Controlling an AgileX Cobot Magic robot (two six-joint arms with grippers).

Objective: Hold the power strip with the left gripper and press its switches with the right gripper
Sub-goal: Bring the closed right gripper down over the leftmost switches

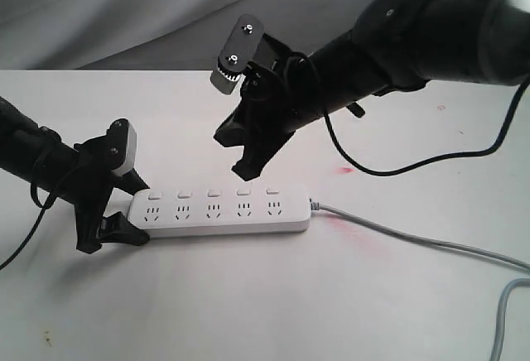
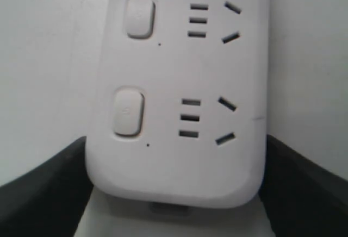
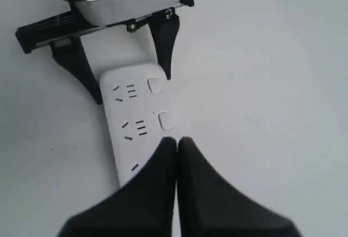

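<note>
The white power strip (image 1: 224, 216) lies flat on the white table (image 1: 248, 295), its grey cable (image 1: 397, 233) running off to the right. My left gripper (image 1: 135, 208) is shut on the strip's left end, one black finger against each long side (image 2: 43, 193). Its switches (image 1: 214, 193) form a row along the far edge; two of them (image 2: 128, 112) show in the left wrist view. My right gripper (image 1: 246, 168) is shut with nothing in it and hangs tip-down high above the row. Its fingertips (image 3: 168, 145) are clear of the switches.
The cable (image 1: 505, 311) loops back along the table's right edge. Faint red marks (image 1: 346, 169) stain the table right of the strip. A grey cloth backdrop (image 1: 124, 5) hangs behind the table.
</note>
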